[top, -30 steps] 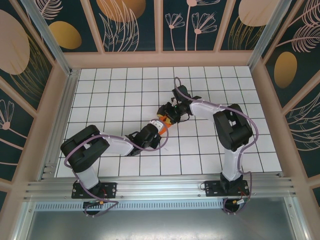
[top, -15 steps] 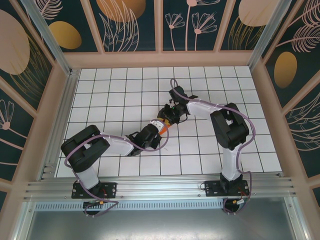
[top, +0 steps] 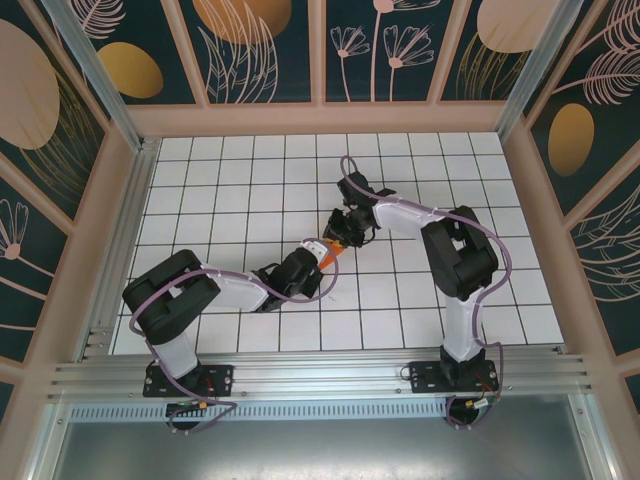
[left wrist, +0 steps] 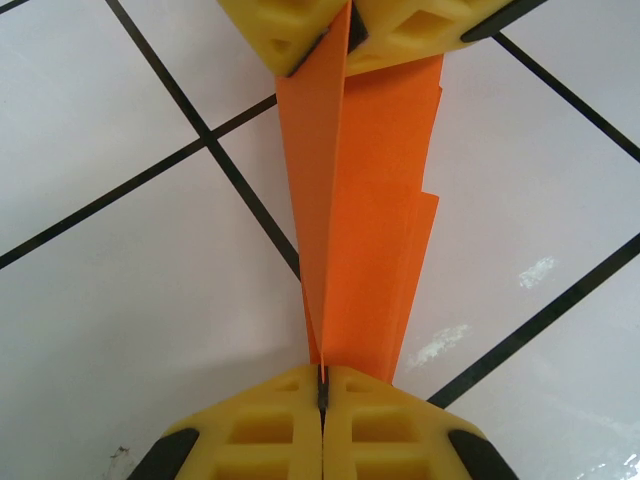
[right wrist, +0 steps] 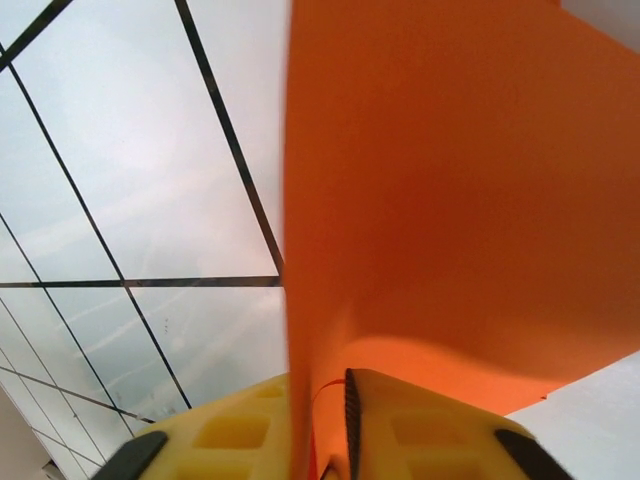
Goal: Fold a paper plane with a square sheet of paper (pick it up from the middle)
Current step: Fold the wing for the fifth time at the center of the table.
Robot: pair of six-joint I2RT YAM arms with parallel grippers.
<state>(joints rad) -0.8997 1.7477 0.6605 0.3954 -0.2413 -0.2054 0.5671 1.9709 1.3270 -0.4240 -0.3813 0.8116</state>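
Observation:
The paper plane [left wrist: 365, 220] is a narrow, layered strip of bright orange paper held off the white grid table [top: 230, 190], stretched between my two grippers near the table's middle [top: 329, 252]. My left gripper [left wrist: 322, 385] is shut on its near end, the yellow fingers [left wrist: 400, 420] pressed together on a thin folded edge. At the strip's far end my right gripper [left wrist: 347, 28] is closing on the paper. In the right wrist view the orange sheet [right wrist: 440, 200] runs up from between the right gripper [right wrist: 330, 405] and hides most of the right side.
Both arms reach in from the near edge and meet at the centre, the left gripper [top: 316, 257] just below and left of the right gripper [top: 342, 236]. Wooden walls [top: 130, 180] and an aluminium post enclose the grid table.
The right gripper has narrowed from about half open to slightly open around the far end of the orange paper and shifted slightly toward the left gripper. The left gripper has stayed shut in place.

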